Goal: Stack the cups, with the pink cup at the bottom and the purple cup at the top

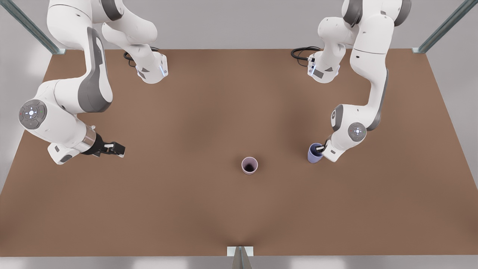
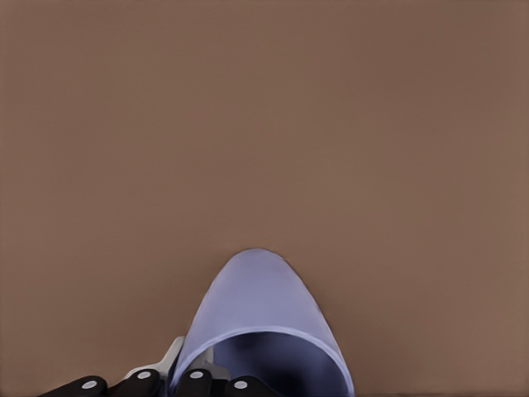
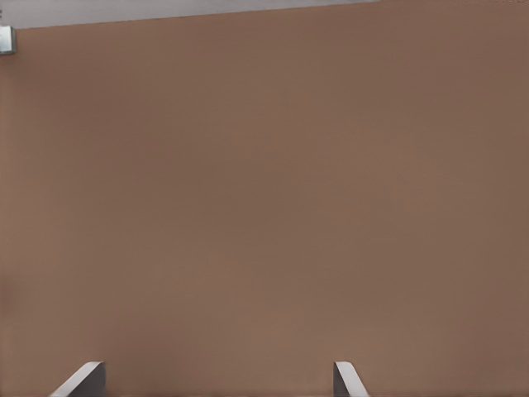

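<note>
L gripper (image 1: 319,149) is at the purple cup (image 1: 314,153), on the front view's right side of the worktop (image 1: 209,209). It's clamped on the cup rim: L wrist view shows one finger inside the mouth and one outside the wall, w/ black fingers (image 2: 192,382) right at the rim of the purple cup (image 2: 260,318). In that wrist view the cup's pale periwinkle wall tapers away from the cam towards its base, w/ bare brown worktop (image 2: 264,124) behind it. Can't tell from the frames whether the cup base touches the worktop or sits just above it. Pink cup (image 1: 249,165) stands upright near the worktop's middle, mouth open to the cam, dark inside, nothing in it. It's to the front view's left of the purple cup, clearly apart, no contact, so the cups aren't stacked. R gripper (image 1: 115,150) is well off on the front view's left, over the worktop, far from both cups, that arm waiting. Its fingers are spread apart, holding nothing: R wrist view shows two pale fingertips (image 3: 81,380) w/ a wide gap between them, over bare worktop (image 3: 264,207), w/ the worktop's far edge and a small metal bracket (image 3: 6,39) at a corner. Front view also has metal frame struts (image 1: 26,24) at the back corners and a bracket (image 1: 240,251) at the mid front edge.
</note>
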